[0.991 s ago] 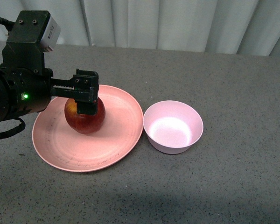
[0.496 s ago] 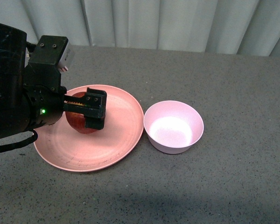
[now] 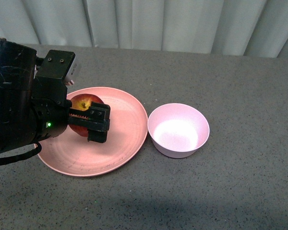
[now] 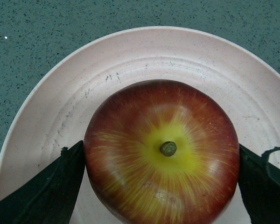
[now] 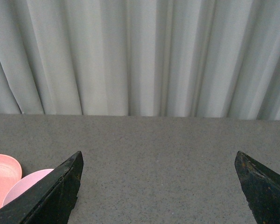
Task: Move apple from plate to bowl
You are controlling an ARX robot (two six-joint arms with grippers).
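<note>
The dark-red apple (image 3: 81, 102), with a yellow patch round its stem, sits on the left half of the salmon-pink plate (image 3: 127, 120). My left gripper (image 3: 90, 120) is open and lowered over the apple, one finger (image 3: 99, 125) at its near side. In the left wrist view the apple (image 4: 177, 191) fills the gap of the gripper (image 4: 159, 147), both black fingertips close beside its flanks, with the plate (image 4: 130, 56) under it. The pale-pink bowl (image 3: 178, 130) stands empty just right of the plate. My right gripper (image 5: 158, 156) is open over bare table, holding nothing.
The plate and bowl rest on a grey speckled table (image 3: 240, 96). A pale curtain (image 3: 182, 24) hangs along its far edge. The right wrist view catches the bowl's rim (image 5: 23, 184) and the plate's edge (image 5: 0, 175) at one side.
My left arm has come nearer and lower, bringing the open fingers down around the apple. The apple, plate and bowl have stayed in place.
</note>
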